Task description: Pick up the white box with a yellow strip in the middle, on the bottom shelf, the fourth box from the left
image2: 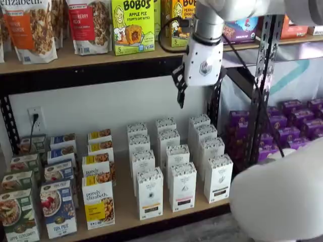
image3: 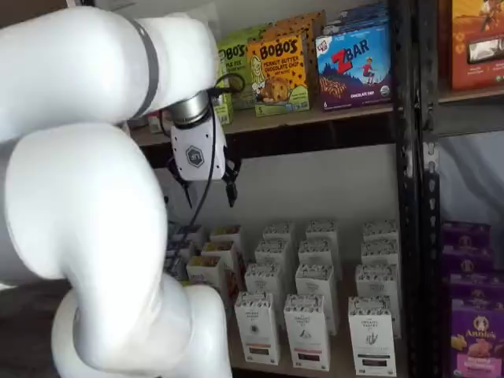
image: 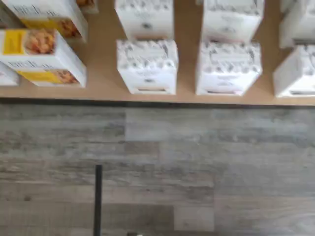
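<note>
The hand (image3: 209,187), fingers spread and empty, hangs high above the bottom shelf (image2: 166,222); the white box (image2: 150,193) stands at its near edge, gaps either side.

This looks like a mock grocery shop set up for a robot: black metal racks with a pale bottom shelf (image2: 121,222) carry rows of fronted granola boxes (image2: 98,209), snack bar cartons (image3: 277,72) and purple boxes (image2: 295,123), above wood-look flooring (image: 157,167).

"BOBO'S" on green box (image2: 132,25), "ZBAR" on blue box (image3: 354,64), "purely elizabeth" on granola box (image2: 99,204).
</note>
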Action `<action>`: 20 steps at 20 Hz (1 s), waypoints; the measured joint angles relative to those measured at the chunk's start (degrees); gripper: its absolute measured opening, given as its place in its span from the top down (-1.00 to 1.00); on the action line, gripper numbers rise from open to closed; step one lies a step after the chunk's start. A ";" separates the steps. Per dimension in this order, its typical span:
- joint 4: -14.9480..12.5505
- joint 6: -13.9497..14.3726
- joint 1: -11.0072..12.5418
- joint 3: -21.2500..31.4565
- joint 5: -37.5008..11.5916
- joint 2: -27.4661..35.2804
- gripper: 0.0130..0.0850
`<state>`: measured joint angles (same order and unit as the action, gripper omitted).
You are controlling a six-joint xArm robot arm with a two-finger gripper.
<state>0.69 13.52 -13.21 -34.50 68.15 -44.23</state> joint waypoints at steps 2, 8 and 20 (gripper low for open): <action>1.10 0.03 -0.56 0.74 -3.30 2.57 -1.00; 1.36 2.45 -3.41 0.64 -13.37 14.52 -1.00; 0.44 2.60 -3.38 -5.93 -32.37 40.84 -1.00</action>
<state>1.12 16.12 -16.59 -40.42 35.77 -3.39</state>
